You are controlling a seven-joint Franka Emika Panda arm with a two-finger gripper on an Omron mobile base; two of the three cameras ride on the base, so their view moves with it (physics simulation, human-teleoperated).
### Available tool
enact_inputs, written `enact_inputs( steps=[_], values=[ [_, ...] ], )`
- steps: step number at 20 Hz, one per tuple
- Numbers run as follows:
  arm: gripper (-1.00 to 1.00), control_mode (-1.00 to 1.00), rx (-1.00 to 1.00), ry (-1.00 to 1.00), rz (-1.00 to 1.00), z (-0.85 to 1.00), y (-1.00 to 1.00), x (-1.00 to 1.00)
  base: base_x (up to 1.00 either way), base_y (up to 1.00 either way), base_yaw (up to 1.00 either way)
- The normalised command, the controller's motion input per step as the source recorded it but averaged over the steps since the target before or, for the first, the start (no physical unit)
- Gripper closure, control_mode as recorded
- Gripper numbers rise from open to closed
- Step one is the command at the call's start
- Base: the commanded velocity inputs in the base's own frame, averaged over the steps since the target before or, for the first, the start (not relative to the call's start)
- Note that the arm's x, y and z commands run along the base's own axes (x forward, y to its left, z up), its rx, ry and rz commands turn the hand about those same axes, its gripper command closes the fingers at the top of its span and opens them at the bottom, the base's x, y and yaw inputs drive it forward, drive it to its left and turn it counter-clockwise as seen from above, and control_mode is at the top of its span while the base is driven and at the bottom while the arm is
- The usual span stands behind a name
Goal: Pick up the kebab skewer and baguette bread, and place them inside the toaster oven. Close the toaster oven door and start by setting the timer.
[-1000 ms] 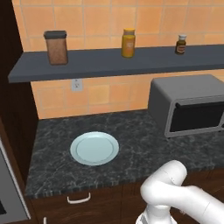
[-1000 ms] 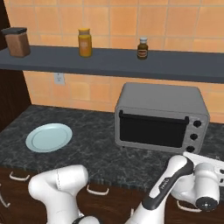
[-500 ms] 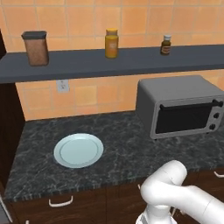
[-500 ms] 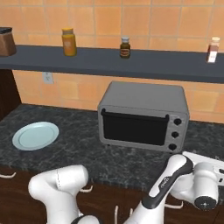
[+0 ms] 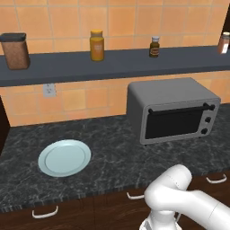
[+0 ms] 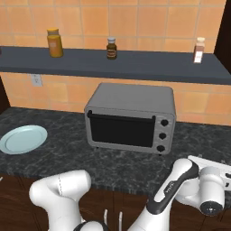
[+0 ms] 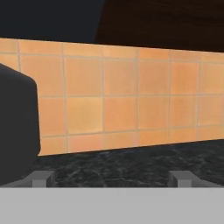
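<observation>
Grey: noting that colour on the casing of the toaster oven (image 5: 173, 110), and finding it standing toward the back edge of the counter (image 5: 117, 157), right of the middle, close under the shelf (image 5: 117, 63). Seeing the toaster oven door (image 5: 175, 122) lying flush and shut, with its thin black bar handle (image 5: 177, 108) running along the top and three knobs (image 5: 206, 119) stacked down the right side. Spotting a pale plate (image 5: 64, 157) well apart, near the left front of the counter.

Reading the gripper (image 7: 112, 179) from the hand view: holding its two finger tips (image 7: 41, 178) spread as wide as they go, gripping nothing, and pointing low across the dark stone toward the tiled wall (image 7: 131, 100). Failing to make out the dark block at the left edge of that view.

Judging the door to be stiff, hinged along the bottom, and fairly light to swing. Expecting smooth, slippery glass, so taking hold of the bar handle near its middle and pulling out and down. Treating the knobs as small and round, needing a pinch across the rim and a twist. Expecting the baguette bread to be light and rigid, best pinched mid-length; expecting the kebab skewer to be light too, best gripped across its meat chunks.
</observation>
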Motion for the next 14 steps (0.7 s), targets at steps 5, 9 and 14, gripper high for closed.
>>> enact_inputs(
  steps=[5,9,14],
  values=[
    [-1.0,1.0,0.0,0.0,0.0,0.0,0.0,0.0,0.44,-0.05,-0.02],
    [-1.0,1.0,0.0,0.0,0.0,0.0,0.0,0.0,0.48,0.0,0.0],
    [-1.0,1.0,0.0,0.0,0.0,0.0,0.0,0.0,0.05,0.0,0.0]
  ],
)
